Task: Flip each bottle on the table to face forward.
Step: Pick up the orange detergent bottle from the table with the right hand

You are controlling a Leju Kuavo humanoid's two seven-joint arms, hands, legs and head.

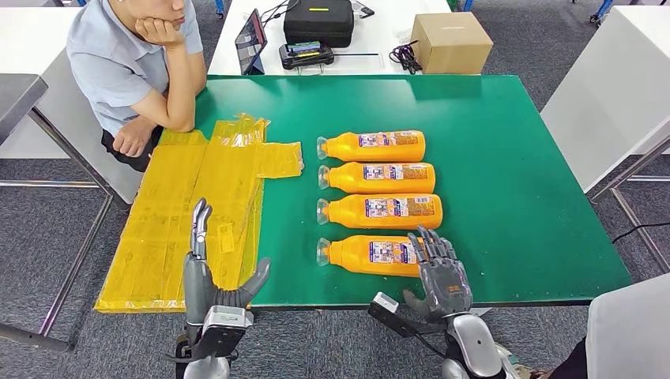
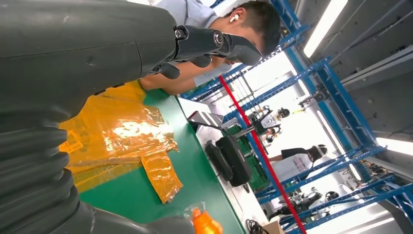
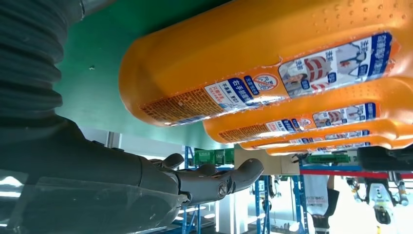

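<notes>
Four orange bottles [image 1: 378,200] are lying in a row on the green table [image 1: 513,181], blue-and-white labels up, print unreadable. Right robot hand [image 1: 442,272], fingers spread, is hovering just above the nearest bottle [image 1: 371,254]; left robot hand [image 1: 212,276] is hovering, fingers apart, holding nothing.

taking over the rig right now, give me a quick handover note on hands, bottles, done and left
Left hand: open, raised over the near table edge by the yellow plastic sheets, holding nothing.
Right hand: open, fingers spread at the base end of the nearest bottle; no grip visible.
Four orange bottles lie in a row on the green table, necks toward the sheets, labels with fine print and barcodes up.
Done: no flip evident.
Left: likely all four, starting with the nearest.
</notes>
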